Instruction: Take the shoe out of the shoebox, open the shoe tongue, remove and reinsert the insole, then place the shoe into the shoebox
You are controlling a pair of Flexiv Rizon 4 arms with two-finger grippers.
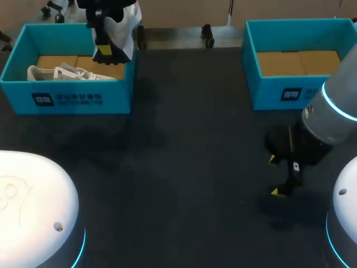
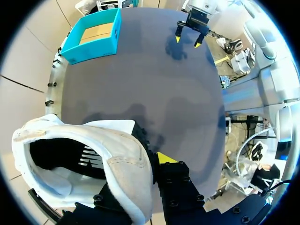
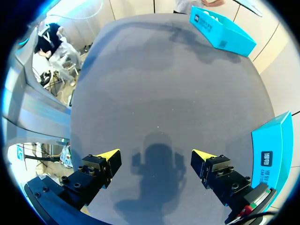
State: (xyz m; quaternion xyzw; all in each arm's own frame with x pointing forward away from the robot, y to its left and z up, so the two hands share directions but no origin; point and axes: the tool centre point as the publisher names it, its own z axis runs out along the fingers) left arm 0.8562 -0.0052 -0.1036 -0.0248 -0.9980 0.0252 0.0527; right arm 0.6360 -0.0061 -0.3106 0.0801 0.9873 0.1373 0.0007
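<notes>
**Shoe [image 1: 127, 28] held over left box [image 1: 67, 99]**

The left gripper [image 2: 151, 165] is clamped on the white shoe's heel collar, above the box's far corner. A second shoe [image 1: 61, 72] lies inside. The right gripper [image 3: 154, 153] hangs over the surface [image 1: 184, 167], fingers apart.

My white, rounded arm housings [image 1: 33, 201] at the lower corners carried cyan light rings; my right gripper [image 1: 274, 176] was black, screw-studded, yellow-tipped.

Left pincer [image 1: 107, 54] at 11 o'clock, clamped on shoe [image 2: 122, 150], right pincer [image 1: 274, 175] at 4 o'clock, spread wide, facing bench [image 1: 195, 167]
</notes>
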